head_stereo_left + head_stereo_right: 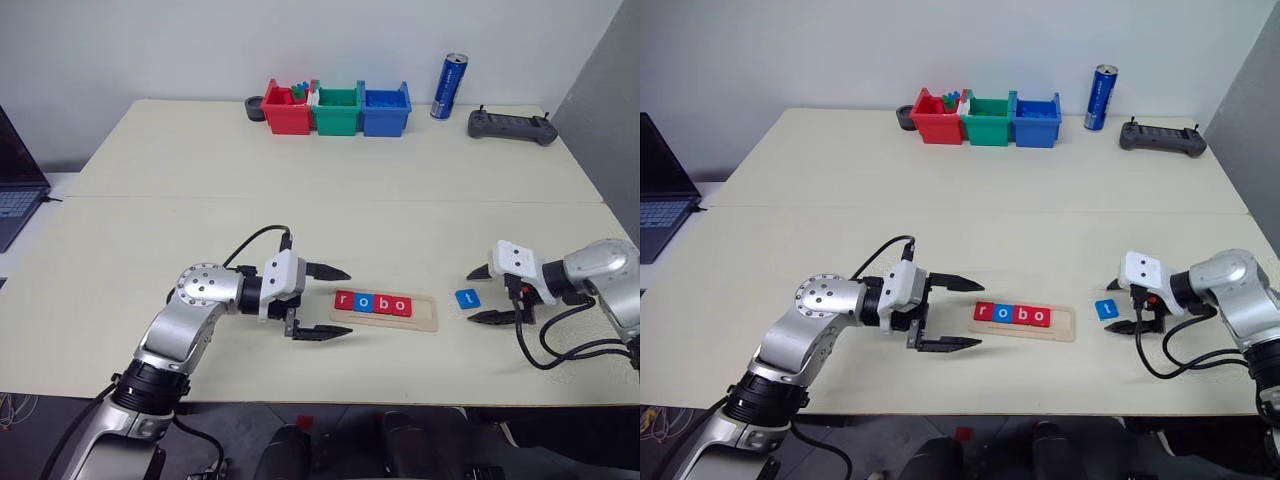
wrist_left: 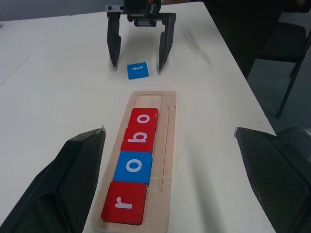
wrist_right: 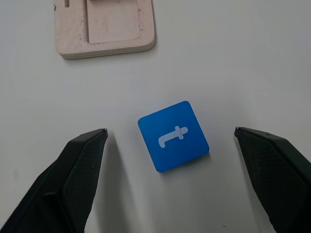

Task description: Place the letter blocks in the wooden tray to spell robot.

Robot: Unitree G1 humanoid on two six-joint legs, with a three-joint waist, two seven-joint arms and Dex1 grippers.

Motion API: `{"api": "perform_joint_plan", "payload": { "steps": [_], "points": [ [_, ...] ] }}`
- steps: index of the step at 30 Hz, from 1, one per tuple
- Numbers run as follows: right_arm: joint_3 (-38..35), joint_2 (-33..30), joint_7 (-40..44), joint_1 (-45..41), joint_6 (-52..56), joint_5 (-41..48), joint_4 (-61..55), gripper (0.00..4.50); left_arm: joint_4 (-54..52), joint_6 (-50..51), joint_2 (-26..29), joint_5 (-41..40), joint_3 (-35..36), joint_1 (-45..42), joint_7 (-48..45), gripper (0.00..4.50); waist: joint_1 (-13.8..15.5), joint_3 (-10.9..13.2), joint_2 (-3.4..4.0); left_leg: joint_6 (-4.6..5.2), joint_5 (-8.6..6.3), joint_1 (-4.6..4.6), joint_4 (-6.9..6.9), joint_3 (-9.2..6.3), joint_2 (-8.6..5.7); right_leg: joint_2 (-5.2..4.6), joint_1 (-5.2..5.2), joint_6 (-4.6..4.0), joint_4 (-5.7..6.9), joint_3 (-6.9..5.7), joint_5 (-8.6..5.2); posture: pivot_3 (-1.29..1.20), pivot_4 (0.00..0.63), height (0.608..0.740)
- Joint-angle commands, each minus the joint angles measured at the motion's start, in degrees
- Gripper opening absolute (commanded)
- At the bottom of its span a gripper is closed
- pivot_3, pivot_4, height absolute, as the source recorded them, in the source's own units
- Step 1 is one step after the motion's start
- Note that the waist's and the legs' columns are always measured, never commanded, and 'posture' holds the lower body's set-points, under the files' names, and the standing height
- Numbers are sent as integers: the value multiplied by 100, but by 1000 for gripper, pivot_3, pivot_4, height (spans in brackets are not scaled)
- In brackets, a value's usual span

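Step in hand: fetching the last tile, judging by four letters already seated and one slot bare.
Wooden tray: near-centre of the table, holding r, o, b, o in a row (red, blue, red, red); right end slot unfilled.
Letter blocks: four in the tray; the fifth, a blue t, flat on the table just right of the tray, turned askew.
Right gripper: jaws wide, straddling the t, fingers apart from it on either side, nothing gripped.
Left gripper: jaws wide, empty, poised just left of the tray.
Next move: likely closing on the t's edges, lifting, squaring it, setting it into the right end slot.
Plastic bins: red, green, blue at the far edge; small coloured bits in the red one.
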Motion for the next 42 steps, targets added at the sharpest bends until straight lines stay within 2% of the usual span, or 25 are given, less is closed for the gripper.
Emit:
{"api": "perform_joint_plan", "payload": {
  "steps": [1,3,6,13,19,26,30,36,42],
  "points": [
    [-63,25,134,-118,-257,-103,117,4467,-123,-50,25,-48,61,-32,7,4500,2,0,0,0,0,0,0,0,0,0,0,0,0,0,0,0,150,740],
    [-68,90,111,-110,-393,-146,162,4467,-133,-56,16,-48,61,-30,18,4500,-2,0,0,0,0,0,0,0,0,0,0,0,0,0,0,0,150,740],
    [-75,192,40,-110,-534,-220,260,3860,-154,-66,-2,-52,60,-25,36,4500,-7,0,0,0,0,2,0,0,1,1,0,0,1,0,0,0,150,740],
    [-114,241,39,-114,-660,-244,369,1473,-231,-53,-3,-128,94,11,26,4500,-6,0,0,0,0,2,8,0,1,1,2,-1,6,0,0,0,150,740],
    [-249,170,109,-144,-274,-25,-68,1462,-303,-28,-23,-238,168,-14,40,4500,-6,0,0,0,0,1,15,0,0,0,2,-1,10,0,1,0,150,740],
    [-591,358,-163,201,1427,800,-1841,1462,-574,289,-10,-679,490,26,218,4500,15,0,0,0,0,-6,21,-12,1,1,3,-1,11,-7,1,0,150,740],
    [-535,367,-360,564,1711,805,-2489,1462,-846,436,36,-792,554,99,324,4500,46,0,0,0,-1,-17,31,-24,-2,0,3,0,9,-17,0,0,150,740],
    [-330,625,-799,595,1689,456,-2385,1462,-918,449,128,-708,534,217,314,4500,37,0,0,1,-1,-18,50,-19,-1,2,5,1,12,-16,1,0,150,740],
    [-189,770,-883,466,1587,294,-2171,1462,-708,207,167,-493,501,277,291,4500,35,0,0,1,-1,-19,56,-17,-1,2,5,0,15,-15,1,0,150,740]
  ]
}}
